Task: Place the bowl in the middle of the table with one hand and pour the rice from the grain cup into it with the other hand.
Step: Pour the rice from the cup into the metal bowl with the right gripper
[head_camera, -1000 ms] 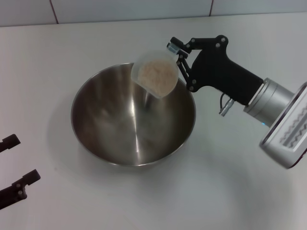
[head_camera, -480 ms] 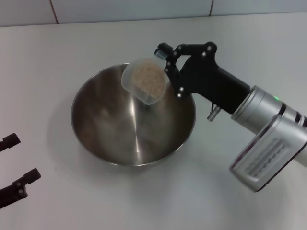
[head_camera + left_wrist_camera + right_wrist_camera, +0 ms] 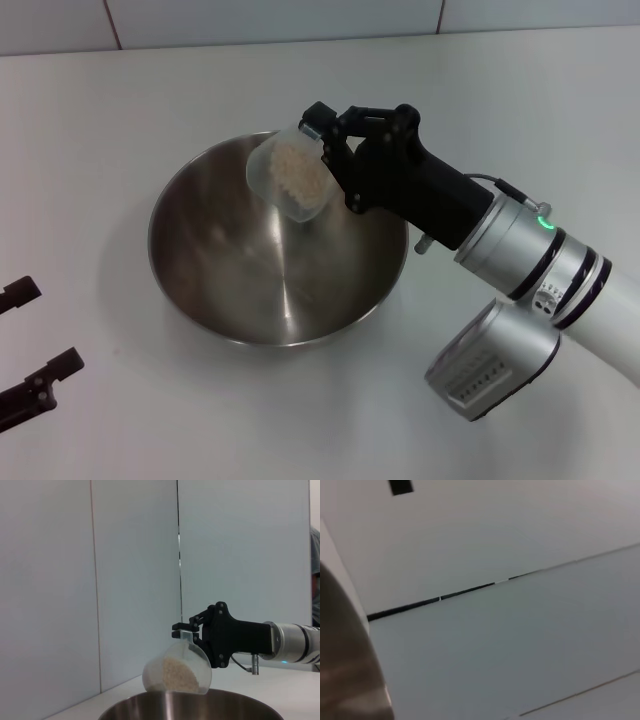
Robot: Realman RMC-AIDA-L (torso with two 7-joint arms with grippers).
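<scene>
The steel bowl point(image 3: 215, 290) stands on the white table point(image 3: 120, 110) near its middle. My right gripper point(image 3: 322, 140) is shut on the clear grain cup point(image 3: 285, 185) and holds it tilted over the bowl's far right rim, mouth toward the bowl. The rice point(image 3: 297, 170) lies heaped inside the cup. The left wrist view shows the cup point(image 3: 176, 672) with its rice point(image 3: 175, 677) just above the bowl rim point(image 3: 190, 702), held by the right gripper point(image 3: 189, 630). My left gripper point(image 3: 30, 340) is open and empty at the table's near left edge.
A tiled wall point(image 3: 300, 15) runs along the table's far edge. The right wrist view shows only a part of the bowl's side point(image 3: 345, 680) and the wall. The right arm's silver forearm point(image 3: 520, 290) reaches over the table right of the bowl.
My right arm has moved left and farther over the bowl, carrying the cup and tipping it more. The bowl and the left gripper have not moved.
</scene>
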